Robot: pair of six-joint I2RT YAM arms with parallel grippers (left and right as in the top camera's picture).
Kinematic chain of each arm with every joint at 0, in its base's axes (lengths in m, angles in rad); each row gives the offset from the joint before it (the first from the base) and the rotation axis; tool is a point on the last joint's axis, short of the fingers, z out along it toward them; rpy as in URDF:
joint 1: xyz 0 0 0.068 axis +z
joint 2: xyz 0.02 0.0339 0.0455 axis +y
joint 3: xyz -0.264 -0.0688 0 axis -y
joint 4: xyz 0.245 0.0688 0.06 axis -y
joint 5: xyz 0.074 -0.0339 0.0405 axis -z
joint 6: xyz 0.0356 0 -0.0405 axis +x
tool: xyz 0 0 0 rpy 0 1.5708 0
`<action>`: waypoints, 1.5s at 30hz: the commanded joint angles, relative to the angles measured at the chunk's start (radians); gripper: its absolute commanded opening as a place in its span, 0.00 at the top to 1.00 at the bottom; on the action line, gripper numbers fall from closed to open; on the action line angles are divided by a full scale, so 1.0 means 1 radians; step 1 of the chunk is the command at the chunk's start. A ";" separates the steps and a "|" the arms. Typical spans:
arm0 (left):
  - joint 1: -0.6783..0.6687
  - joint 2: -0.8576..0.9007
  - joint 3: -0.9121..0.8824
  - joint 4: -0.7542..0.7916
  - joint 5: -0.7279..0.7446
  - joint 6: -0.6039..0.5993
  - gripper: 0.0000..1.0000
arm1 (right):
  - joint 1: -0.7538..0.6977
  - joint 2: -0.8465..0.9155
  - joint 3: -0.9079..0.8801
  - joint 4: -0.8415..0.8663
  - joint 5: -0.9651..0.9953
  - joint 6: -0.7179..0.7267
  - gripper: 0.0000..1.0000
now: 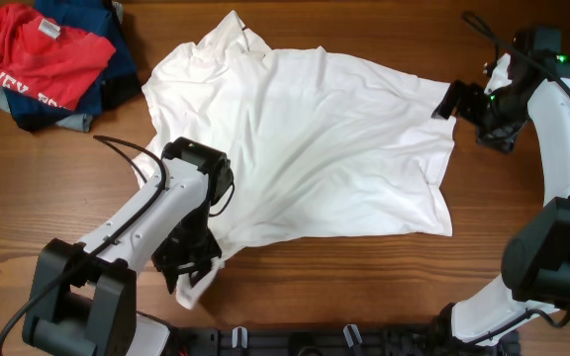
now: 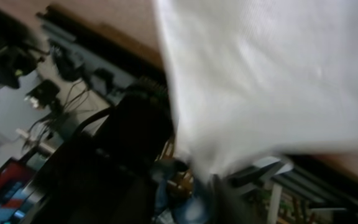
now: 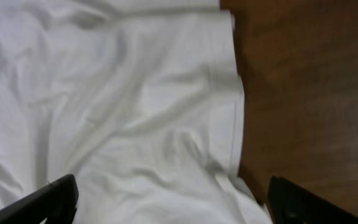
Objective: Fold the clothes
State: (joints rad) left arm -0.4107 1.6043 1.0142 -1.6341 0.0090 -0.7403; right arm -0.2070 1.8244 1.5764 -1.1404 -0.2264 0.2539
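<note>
The clothes, a large wrinkled white shirt (image 1: 315, 138), lie spread across the middle of the wooden table. My left gripper (image 1: 188, 269) is at the shirt's near-left corner, where a tip of white cloth (image 1: 192, 290) pokes out below it. In the left wrist view the shirt (image 2: 260, 74) narrows down to the blurred left gripper (image 2: 197, 186), and whether that gripper pinches it is unclear. My right gripper (image 1: 448, 101) hovers at the shirt's far-right corner. In the right wrist view the right gripper (image 3: 173, 194) stands wide open over the hemmed edge of the shirt (image 3: 135, 112), with nothing pinched.
A pile of a red printed T-shirt (image 1: 33, 59) on navy garments (image 1: 117, 44) sits at the far left corner. A black rail (image 1: 295, 341) runs along the table's near edge. Bare wood (image 3: 303, 93) lies right of the shirt's hem.
</note>
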 commanded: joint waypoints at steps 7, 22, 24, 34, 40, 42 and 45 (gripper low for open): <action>-0.005 -0.017 -0.008 0.232 0.047 -0.024 0.00 | 0.010 0.044 0.000 0.256 -0.067 0.013 0.82; -0.005 -0.017 -0.008 0.342 0.057 -0.024 0.00 | 0.063 0.348 0.009 0.590 0.099 0.038 0.96; -0.005 -0.017 -0.008 0.337 0.057 -0.024 0.00 | 0.063 0.365 0.009 0.602 0.105 0.034 0.96; -0.005 -0.017 -0.008 0.337 0.057 -0.024 0.00 | 0.062 0.453 0.009 0.630 0.177 0.037 0.96; -0.005 -0.017 -0.008 0.333 0.058 -0.023 0.00 | 0.038 0.490 0.009 0.664 0.310 0.039 0.96; -0.005 -0.017 -0.008 0.333 0.057 -0.019 0.00 | 0.015 0.507 0.009 0.684 0.343 0.041 0.96; -0.005 -0.017 -0.008 0.352 0.057 -0.010 0.00 | -0.036 0.529 0.009 0.726 0.366 0.034 0.96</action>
State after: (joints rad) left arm -0.4107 1.6043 1.0126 -1.2945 0.0547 -0.7498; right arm -0.1761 2.2601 1.6058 -0.4149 0.0238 0.2871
